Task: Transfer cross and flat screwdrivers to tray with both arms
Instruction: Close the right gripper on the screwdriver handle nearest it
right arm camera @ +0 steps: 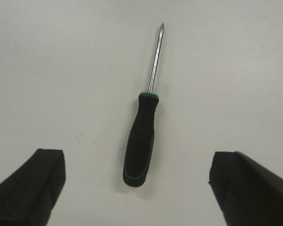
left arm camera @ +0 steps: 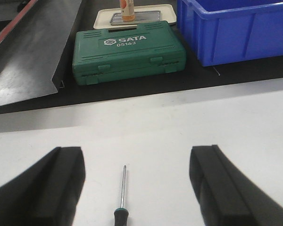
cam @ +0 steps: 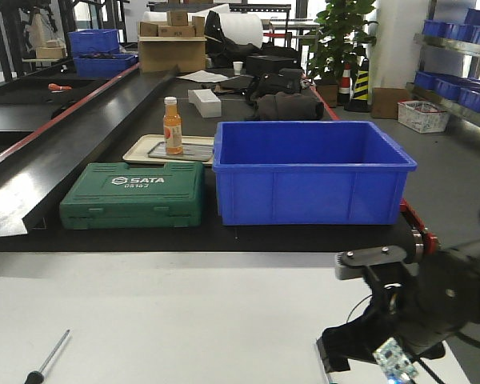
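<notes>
R pincer [right arm camera: 139, 186] is spread wide, black fingers [right arm camera: 28, 186] out at the frame's lower corners, nothing gripped. A screwdriver [right arm camera: 141, 141] lies flat on the white desk [right arm camera: 61, 70] btw them, touching neither, black/green handle nearest the pincer, shaft pointing away. L pincer [left arm camera: 137, 188] is likewise wide open & empty. The 2nd screwdriver [left arm camera: 122, 195] lies on the desk btw its fingers, clear of both, handle near, tip aimed at the desk's far edge but well short of it. Front view: this one sits in the desk's near left part, shaft angled up-right; R arm [cam: 416, 312] hangs over the near right part. Past the far edge, on a black mat [cam: 224, 238]: green tool case [cam: 134, 194] at left, blue bin [cam: 304, 192] just beside it at right. Behind the case is a beige tray [cam: 140, 152] w/ an orange bottle [cam: 172, 126] upright on it; whether the tray touches the bin, can't tell.
</notes>
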